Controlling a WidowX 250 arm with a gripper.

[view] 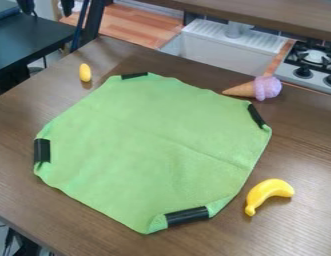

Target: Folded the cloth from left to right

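Green cloth lies spread wide across the brown table

From where I stand, the cloth takes up the middle of the table, laid out flat rather than folded in half. Its four corners are turned in, each with a black strip on it, and a faint crease runs from near its centre toward the right edge. I can't tell how far open the claw is, or whether it has hold of anything.

A toy ice cream cone lies by the cloth's upper right edge, and a yellow banana just beside its lower right side. Near the upper left edge sits a small yellow piece, perhaps a toy lemon or corn. Beyond the table are a white sink and a stove.
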